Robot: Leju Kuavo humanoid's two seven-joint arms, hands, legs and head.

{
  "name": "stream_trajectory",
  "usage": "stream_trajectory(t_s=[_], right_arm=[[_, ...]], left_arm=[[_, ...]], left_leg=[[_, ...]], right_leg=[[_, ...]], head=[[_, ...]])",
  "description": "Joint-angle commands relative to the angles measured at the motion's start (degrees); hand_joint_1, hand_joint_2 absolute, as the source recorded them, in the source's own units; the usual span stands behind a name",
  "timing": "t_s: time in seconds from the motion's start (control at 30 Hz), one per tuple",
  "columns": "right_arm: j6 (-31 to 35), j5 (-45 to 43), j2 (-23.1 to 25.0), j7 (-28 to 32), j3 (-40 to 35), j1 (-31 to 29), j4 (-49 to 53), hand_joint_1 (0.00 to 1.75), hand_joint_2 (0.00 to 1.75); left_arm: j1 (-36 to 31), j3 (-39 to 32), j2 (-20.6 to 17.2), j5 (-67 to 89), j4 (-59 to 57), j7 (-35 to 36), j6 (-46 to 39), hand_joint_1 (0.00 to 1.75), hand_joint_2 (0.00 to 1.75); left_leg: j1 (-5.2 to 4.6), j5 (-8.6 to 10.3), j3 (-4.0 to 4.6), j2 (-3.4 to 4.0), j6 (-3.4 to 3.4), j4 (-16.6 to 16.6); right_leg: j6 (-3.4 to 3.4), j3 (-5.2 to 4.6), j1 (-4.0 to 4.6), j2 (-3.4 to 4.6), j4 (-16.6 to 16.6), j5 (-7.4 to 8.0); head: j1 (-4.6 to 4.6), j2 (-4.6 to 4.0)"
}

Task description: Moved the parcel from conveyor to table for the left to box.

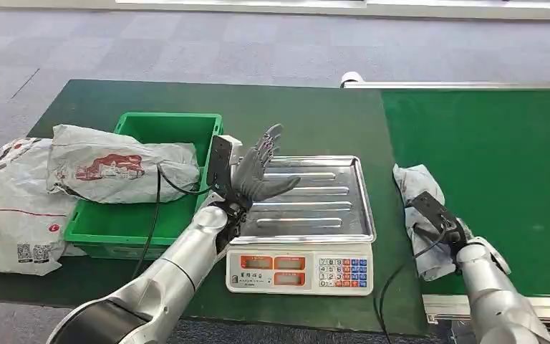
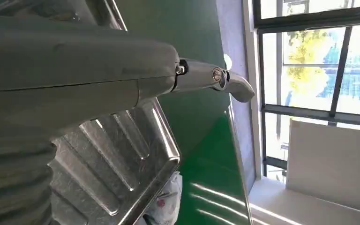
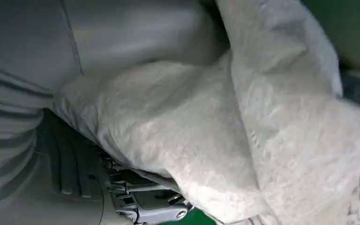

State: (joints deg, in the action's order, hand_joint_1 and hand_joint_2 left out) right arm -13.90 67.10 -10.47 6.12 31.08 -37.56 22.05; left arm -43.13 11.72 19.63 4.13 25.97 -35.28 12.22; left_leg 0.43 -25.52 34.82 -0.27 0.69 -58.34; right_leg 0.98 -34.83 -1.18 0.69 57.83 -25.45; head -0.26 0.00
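A steel-trayed scale [image 1: 308, 215] sits near me, its keypad facing me. Grey carpet [image 1: 186, 43] lies beyond, and bright windows [image 2: 318, 56] show past my wrist.

We count three parcels [image 1: 417, 208] [image 1: 118, 166] [image 1: 11, 215], one green bin [image 1: 143, 222], one scale [image 1: 304, 236] and one conveyor [image 1: 494, 179] on the table [image 1: 308, 115].
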Motion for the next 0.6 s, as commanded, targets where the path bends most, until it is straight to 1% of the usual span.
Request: stream_trajectory(t_s=[0.03, 0.07, 0.1, 0.13, 0.17, 0.23, 0.27, 0.3, 0.33, 0.37, 0.43, 0.47, 0.5, 0.53, 0.57, 0.6], right_arm=[[6.6, 2.8, 2.9, -3.6, 0.5, -2.5, -2.6, 1.75, 1.75], [7.8, 3.1, 3.1, -4.1, 0.4, -2.3, -2.2, 1.75, 1.75], [7.9, 3.1, 3.1, -4.1, 0.5, -2.2, -2.2, 1.75, 1.75], [7.9, 3.1, 3.1, -4.1, 0.5, -2.2, -2.2, 1.75, 1.75], [8.8, 3.0, 3.2, -4.3, 0.8, -1.6, -1.8, 1.75, 1.75], [11.0, 3.0, 3.4, -4.1, 1.6, -0.1, -0.4, 1.75, 1.75], [11.8, 3.1, 3.6, -4.0, 1.9, 0.4, 0.1, 1.75, 1.75], [13.9, 3.5, 4.0, -3.8, 2.1, 1.2, 1.4, 1.75, 1.75], [16.1, 3.9, 4.6, -3.5, 2.0, 1.7, 2.8, 1.75, 1.75], [18.2, 4.5, 5.5, -3.4, 1.8, 2.2, 4.7, 1.75, 1.75], [17.8, 4.7, 6.1, -3.8, 1.8, 2.3, 6.0, 1.75, 1.75], [19.1, 4.9, 6.6, -3.8, 1.8, 2.6, 7.5, 1.75, 1.75], [24.2, 6.4, 8.7, -3.5, 1.4, 3.5, 12.6, 1.75, 1.75], [24.3, 6.9, 10.7, -3.6, 1.5, 4.7, 17.8, 1.75, 1.75], [24.3, 6.6, 13.3, -4.0, 1.9, 6.7, 25.1, 1.75, 1.75], [22.7, 7.0, 15.8, -4.8, 1.4, 9.2, 33.4, 1.75, 1.75]], left_arm=[[-1.6, -3.3, -0.4, 1.0, -2.4, 0.9, -0.3, 0.0, 1.75], [-1.6, -3.2, -0.3, 1.2, -2.4, 1.0, -0.3, 0.0, 1.75], [-1.6, -3.2, -0.2, 1.2, -2.4, 1.0, -0.4, 0.0, 1.75], [-1.6, -3.2, -0.2, 1.2, -2.4, 1.0, -0.4, 0.0, 1.75], [-1.8, -3.0, 0.0, 1.4, -2.6, 1.2, -0.1, 0.0, 1.75], [-2.3, -3.0, 0.4, 1.6, -3.2, 1.3, 0.2, 0.0, 1.75], [-2.4, -2.9, 0.4, 1.5, -3.3, 1.3, 0.2, 0.0, 1.75], [-2.4, -2.9, 0.4, 1.4, -3.4, 1.2, 0.0, 0.0, 1.75], [-2.4, -3.1, 0.3, 1.5, -3.4, 1.1, -0.2, 0.0, 1.75], [-2.3, -3.3, 0.1, 1.6, -3.2, 1.0, -0.1, 0.0, 1.75], [-2.3, -3.4, -0.1, 1.7, -3.2, 0.9, 0.1, 0.0, 1.75], [-2.2, -3.5, -0.1, 1.7, -3.1, 0.9, -0.2, 0.0, 1.75], [-2.3, -4.0, -0.4, 1.8, -2.8, 0.9, -0.7, 0.0, 1.75], [-2.2, -4.3, -0.5, 1.9, -2.6, 0.9, -0.6, 0.0, 1.75], [-1.9, -4.3, -0.7, 2.1, -2.4, 0.9, -0.6, 0.0, 1.75], [-1.9, -4.5, -0.7, 2.2, -2.4, 0.8, -0.6, 0.0, 1.75]], left_leg=[[0.04, -0.06, -0.19, 0.26, 0.01, 0.1], [0.02, -0.05, -0.14, 0.21, 0.01, 0.1], [0.02, -0.06, -0.26, 0.23, 0.01, 0.1], [0.03, -0.06, -0.14, 0.16, 0.01, 0.1], [0.02, -0.04, -0.07, 0.09, 0.0, 0.0], [0.04, -0.07, -0.29, 0.18, -0.01, 0.1], [0.03, -0.06, -0.22, 0.12, -0.01, 0.1], [0.05, -0.06, -0.27, 0.1, -0.01, 0.1], [0.04, -0.03, -0.12, 0.02, 0.0, 0.1], [0.06, -0.04, -0.21, 0.04, -0.01, 0.1], [0.03, -0.03, -0.05, 0.07, 0.0, 0.0], [0.04, -0.05, -0.14, 0.14, 0.0, 0.1], [0.01, -0.04, -0.07, 0.11, 0.0, 0.1], [0.03, -0.06, -0.13, 0.16, 0.01, 0.1], [-0.01, -0.03, -0.03, 0.13, 0.0, 0.1], [0.0, -0.06, -0.1, 0.24, 0.01, 0.1]], right_leg=[[-0.11, 0.11, 0.07, 0.18, -0.1, 0.03], [-0.09, 0.07, 0.05, 0.14, -0.1, 0.01], [-0.13, 0.17, 0.06, 0.14, -0.1, 0.01], [-0.09, 0.08, 0.06, 0.1, -0.1, 0.0], [-0.06, 0.04, 0.05, 0.06, 0.0, 0.0], [-0.12, 0.23, 0.1, 0.09, -0.2, 0.0], [-0.1, 0.18, 0.08, 0.04, -0.1, -0.01], [-0.11, 0.25, 0.11, 0.01, -0.2, -0.01], [-0.07, 0.12, 0.07, -0.02, -0.1, -0.01], [-0.09, 0.2, 0.1, -0.03, -0.1, -0.01], [-0.06, 0.04, 0.04, 0.05, 0.0, 0.0], [-0.1, 0.11, 0.06, 0.08, -0.1, 0.01], [-0.08, 0.05, 0.03, 0.05, 0.0, 0.0], [-0.12, 0.1, 0.05, 0.07, -0.1, 0.0], [-0.07, -0.02, -0.01, 0.07, 0.0, 0.01], [-0.12, 0.01, 0.02, 0.15, 0.0, 0.02]], head=[[0.0, -0.02], [0.0, 0.0], [0.0, 0.0], [0.0, 0.0], [0.0, 0.0], [0.0, 0.0], [0.0, 0.0], [0.0, 0.0], [0.0, 0.0], [0.0, 0.0], [0.0, 0.0], [0.0, 0.0], [0.0, 0.0], [0.0, 0.0], [0.0, 0.0], [0.0, 0.0]])
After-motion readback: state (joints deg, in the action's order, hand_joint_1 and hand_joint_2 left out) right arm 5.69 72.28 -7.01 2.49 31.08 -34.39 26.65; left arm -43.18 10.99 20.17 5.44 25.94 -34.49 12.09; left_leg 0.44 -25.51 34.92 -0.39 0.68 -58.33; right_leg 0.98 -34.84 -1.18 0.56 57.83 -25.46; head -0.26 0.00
